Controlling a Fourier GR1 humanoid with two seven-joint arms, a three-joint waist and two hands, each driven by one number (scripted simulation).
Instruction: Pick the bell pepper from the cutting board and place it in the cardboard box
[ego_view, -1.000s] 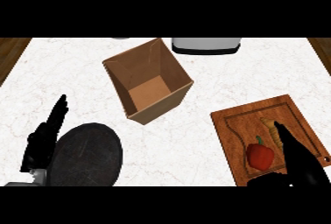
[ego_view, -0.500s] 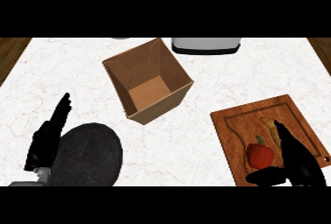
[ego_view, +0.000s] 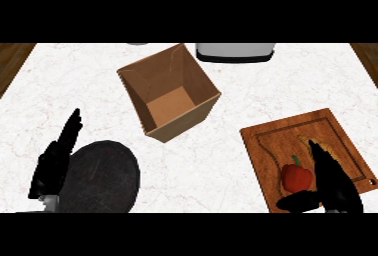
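A red bell pepper (ego_view: 296, 177) with a green stem lies on the wooden cutting board (ego_view: 277, 140) at the lower right. My right hand (ego_view: 332, 182) is right beside it, straight fingers along its right side and the thumb (ego_view: 297, 202) just below it. The hand is open and touches or nearly touches the pepper. The open cardboard box (ego_view: 168, 97) stands in the upper middle of the white counter, nothing in it. At the lower left my left hand (ego_view: 56, 158) rests open, fingers up.
A dark round plate (ego_view: 103, 177) lies at the lower left, next to my left hand. A white appliance with a dark base (ego_view: 235, 51) stands at the counter's far edge. Wooden floor shows past both side edges.
My right hand has slid a little left and down, closer to the pepper, and its thumb has come in under the pepper. The left hand shifted slightly.
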